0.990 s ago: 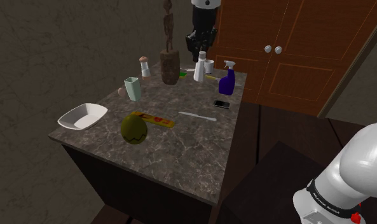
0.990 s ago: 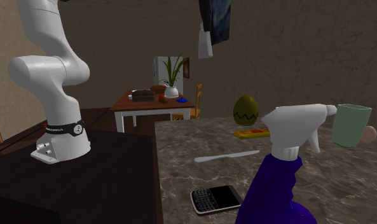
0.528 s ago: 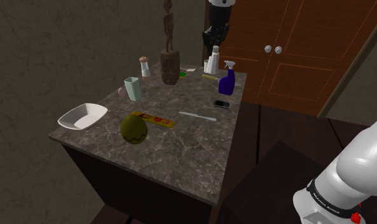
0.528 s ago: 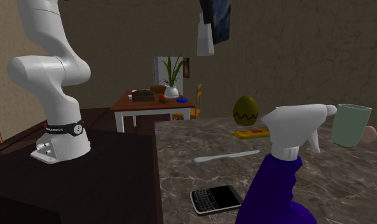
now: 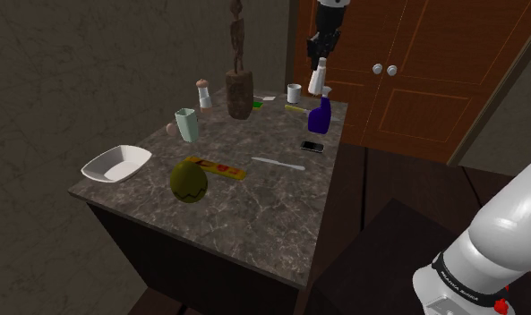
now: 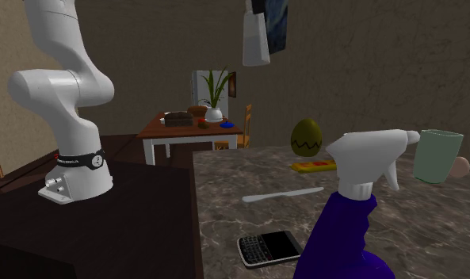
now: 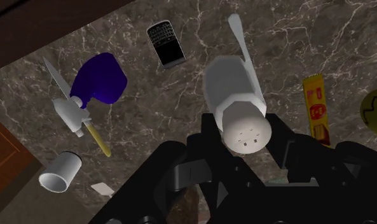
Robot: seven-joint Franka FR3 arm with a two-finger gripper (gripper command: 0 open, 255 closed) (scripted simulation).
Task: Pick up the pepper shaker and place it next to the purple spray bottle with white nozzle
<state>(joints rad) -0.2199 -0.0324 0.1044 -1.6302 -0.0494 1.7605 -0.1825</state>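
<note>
Table (image 5: pixel 254 206) carries the same things as before. The hand (image 5: pixel 320 61) has travelled toward the shoulder view's right and now hangs well short of the purple spray bottle (image 5: pixel 320 114) at the far right corner. Its fingers are closed on the white pepper shaker (image 5: pixel 318 80), held high in the air. Lowering it beside the bottle seems next.
</note>
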